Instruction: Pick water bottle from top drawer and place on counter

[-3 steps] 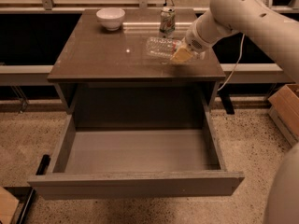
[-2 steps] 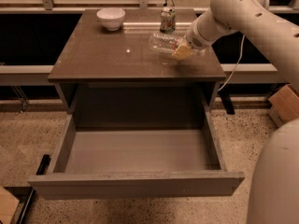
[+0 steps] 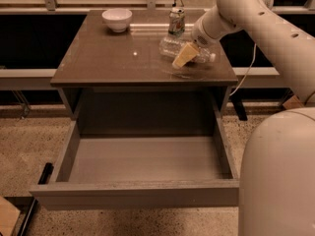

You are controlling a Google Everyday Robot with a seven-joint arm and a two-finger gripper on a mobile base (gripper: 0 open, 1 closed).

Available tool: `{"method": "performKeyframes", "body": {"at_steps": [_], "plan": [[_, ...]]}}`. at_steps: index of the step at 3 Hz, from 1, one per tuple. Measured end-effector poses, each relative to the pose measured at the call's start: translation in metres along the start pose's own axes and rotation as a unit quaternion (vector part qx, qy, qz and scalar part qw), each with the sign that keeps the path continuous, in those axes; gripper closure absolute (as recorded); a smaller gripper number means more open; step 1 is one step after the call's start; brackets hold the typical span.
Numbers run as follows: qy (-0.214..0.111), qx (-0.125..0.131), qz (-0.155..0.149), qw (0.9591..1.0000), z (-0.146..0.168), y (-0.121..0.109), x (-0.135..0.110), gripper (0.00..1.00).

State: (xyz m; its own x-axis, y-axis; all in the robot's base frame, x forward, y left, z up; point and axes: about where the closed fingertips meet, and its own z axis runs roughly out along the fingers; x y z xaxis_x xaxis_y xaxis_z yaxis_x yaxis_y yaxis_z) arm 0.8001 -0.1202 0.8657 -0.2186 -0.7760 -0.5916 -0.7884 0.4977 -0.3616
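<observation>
Glossy grey-brown counter (image 3: 108, 58); wide grey top drawer (image 3: 142, 159) open, empty | gripper (image 3: 182, 54) fingers open at clear ribbed water bottle (image 3: 168, 46), sideways, resting on the counter | release looks done.

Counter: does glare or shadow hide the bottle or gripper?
Camera view: no; a small glint on the counter left of the water bottle and a pale reflected band behind it, both clear of the gripper at the bottle.

Glossy grey-brown counter (image 3: 108, 58); at its right side a tan gripper (image 3: 183, 57) and clear bottle (image 3: 170, 45); white bowl (image 3: 117, 19); printed can (image 3: 176, 21); grey drawer (image 3: 138, 195).
</observation>
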Motion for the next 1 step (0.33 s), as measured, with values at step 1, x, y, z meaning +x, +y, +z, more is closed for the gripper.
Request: {"method": "performKeyframes", "body": {"at_steps": [1], "plan": [[-0.013,-0.009,-0.002,0.9999,0.0050,0.0018,-0.0047,0.00]]}}
